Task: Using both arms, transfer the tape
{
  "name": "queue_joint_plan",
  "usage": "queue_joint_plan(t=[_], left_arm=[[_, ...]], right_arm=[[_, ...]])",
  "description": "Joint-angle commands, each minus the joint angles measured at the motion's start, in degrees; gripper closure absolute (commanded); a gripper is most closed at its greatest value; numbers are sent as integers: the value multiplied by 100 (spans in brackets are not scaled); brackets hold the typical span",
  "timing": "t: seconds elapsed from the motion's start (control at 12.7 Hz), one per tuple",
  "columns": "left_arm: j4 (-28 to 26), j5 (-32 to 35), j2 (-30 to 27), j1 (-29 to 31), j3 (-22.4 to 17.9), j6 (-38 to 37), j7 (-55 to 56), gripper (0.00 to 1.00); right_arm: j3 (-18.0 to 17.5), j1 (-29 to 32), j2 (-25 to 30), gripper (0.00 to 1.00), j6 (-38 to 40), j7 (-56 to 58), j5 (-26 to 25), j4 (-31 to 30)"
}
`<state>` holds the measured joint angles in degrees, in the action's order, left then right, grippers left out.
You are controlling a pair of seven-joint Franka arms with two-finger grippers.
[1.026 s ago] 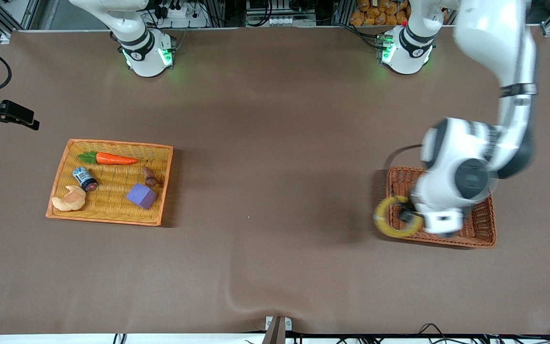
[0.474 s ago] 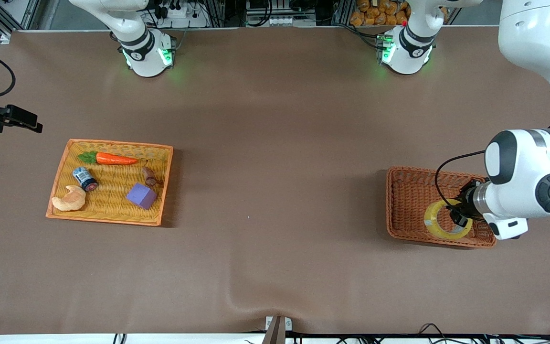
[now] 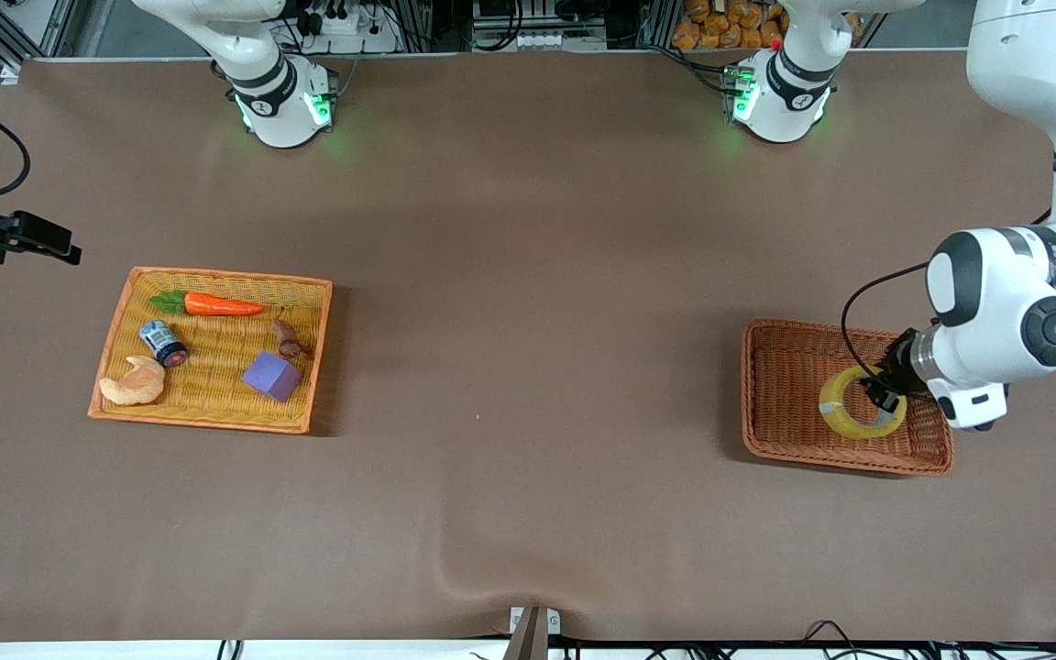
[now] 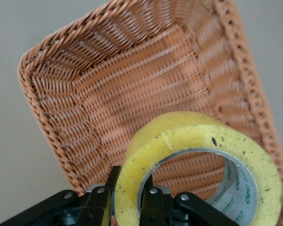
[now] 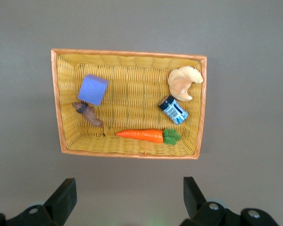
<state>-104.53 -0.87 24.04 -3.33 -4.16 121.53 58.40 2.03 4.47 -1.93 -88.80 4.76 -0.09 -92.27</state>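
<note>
The tape (image 3: 835, 403) is a yellowish ring with a grey-white core. My left gripper (image 3: 881, 396) is shut on its wall, one finger inside the ring and one outside. It holds the roll tilted, low inside the brown wicker basket (image 3: 785, 385) at the left arm's end of the table. In the left wrist view the tape (image 4: 203, 136) fills the foreground over the basket (image 4: 108, 94), with my left gripper (image 4: 131, 178) clamped on it. My right gripper (image 5: 128, 193) is open and empty, high over the table beside the yellow basket (image 5: 127, 52); it shows at the front view's edge (image 3: 38, 238).
The yellow basket (image 3: 216, 275) at the right arm's end holds a carrot (image 3: 221, 304), a blue-and-white can (image 3: 162, 341), a croissant (image 3: 134, 381), a purple block (image 3: 271, 375) and a small brown piece (image 3: 287, 337). The brown cloth bulges near the front edge (image 3: 482, 573).
My left gripper has carried the tape from over the basket's rim nearest the table's middle to inside the basket, toward the left arm's end. The right gripper has barely moved.
</note>
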Motion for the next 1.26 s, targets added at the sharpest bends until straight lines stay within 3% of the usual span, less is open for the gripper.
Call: queue_joint_plan(t=[0.0,0.16,0.47,0.79,1.03,1.18], left_arm=[[-410,78,-304,16,108,134,-197,1],[-392,78,-435,25,108,134,-381,0],[-366,34,-1225,43,169,-259,-1813,0],[-103,43,-2191,51,784,-1077,-2568,0],[-76,69,-2895,60,873,-1709,-4128,0],[151,87,-3028,95,855,-2122,-5212,0]], right_arm=[[-1,10,-18,0,21,-98,-106,331],[-1,-16,-18,0,-5,-98,-123,359],[8,81,-18,0,-154,-107,-26,350],[-1,19,-27,0,-15,-98,-88,254],[-1,80,-27,0,-15,-107,-71,262],[8,72,-27,0,-40,-89,-97,271]])
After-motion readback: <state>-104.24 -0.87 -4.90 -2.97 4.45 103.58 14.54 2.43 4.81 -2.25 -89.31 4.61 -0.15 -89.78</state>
